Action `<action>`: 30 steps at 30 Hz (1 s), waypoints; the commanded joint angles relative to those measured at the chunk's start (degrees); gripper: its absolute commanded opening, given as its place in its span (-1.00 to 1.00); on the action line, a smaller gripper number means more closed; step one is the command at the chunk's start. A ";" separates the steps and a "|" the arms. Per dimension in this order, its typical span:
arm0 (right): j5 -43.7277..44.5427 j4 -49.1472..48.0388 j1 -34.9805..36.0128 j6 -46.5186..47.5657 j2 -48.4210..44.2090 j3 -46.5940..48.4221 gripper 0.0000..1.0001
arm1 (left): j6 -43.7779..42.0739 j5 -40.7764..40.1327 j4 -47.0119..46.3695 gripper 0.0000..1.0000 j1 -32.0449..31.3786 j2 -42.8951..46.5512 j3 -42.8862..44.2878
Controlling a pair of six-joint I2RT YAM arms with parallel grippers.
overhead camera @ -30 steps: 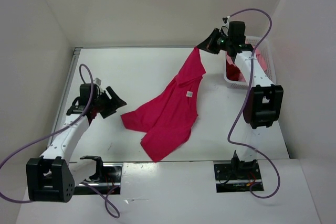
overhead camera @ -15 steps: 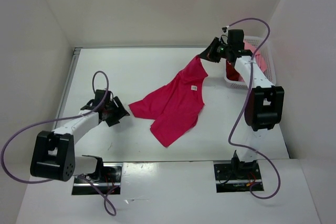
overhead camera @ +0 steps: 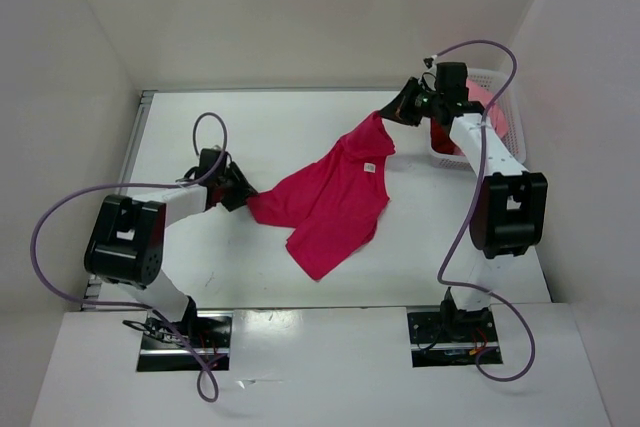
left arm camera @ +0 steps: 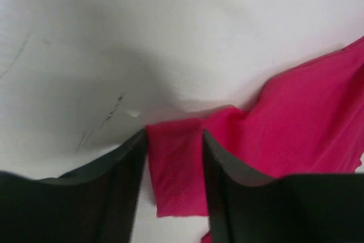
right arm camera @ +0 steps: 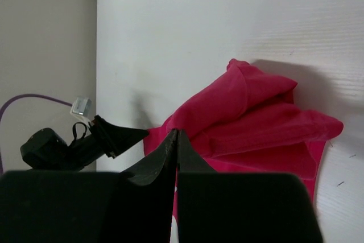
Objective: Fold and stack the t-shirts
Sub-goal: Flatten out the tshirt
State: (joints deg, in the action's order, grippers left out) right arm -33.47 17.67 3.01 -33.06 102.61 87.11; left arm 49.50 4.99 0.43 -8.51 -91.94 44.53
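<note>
where right pincer [right arm camera: 175, 135] pinches, soft magenta t-shirt [overhead camera: 335, 202] bunches.

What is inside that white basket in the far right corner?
Bunched cloth: a salmon pink shirt near the far rim of the basket and a dark crimson shirt at its near left side. The right arm, gripping the magenta shirt, covers the middle.

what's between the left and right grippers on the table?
Only the magenta-red t-shirt, seen in the top view. The right gripper is shut on its far end; the left wrist view shows a corner between the open fingers of the left gripper.
</note>
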 commanded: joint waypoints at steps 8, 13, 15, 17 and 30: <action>-0.80 0.60 0.60 1.15 -7.42 -0.99 -0.96 | -0.89 0.63 1.77 -0.82 -2.12 3.96 3.89; 1.73 7.09 3.49 4.05 -12.68 3.93 -0.94 | -3.00 2.04 9.40 -1.00 0.23 18.60 12.13; 4.90 9.21 4.72 5.10 -16.99 6.56 -0.94 | -5.19 2.56 12.40 -1.00 2.61 24.67 15.39; 5.52 11.41 5.87 5.11 -20.32 8.24 -0.94 | -6.51 3.96 15.03 -1.00 5.34 26.37 20.13; 9.30 20.03 6.84 3.88 -28.00 38.91 -0.94 | -16.27 -5.25 33.50 -1.00 9.39 25.41 70.32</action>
State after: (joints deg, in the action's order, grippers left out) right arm -26.22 35.44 9.41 -29.47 72.38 120.29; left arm 38.22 5.65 30.30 0.67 -66.74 104.38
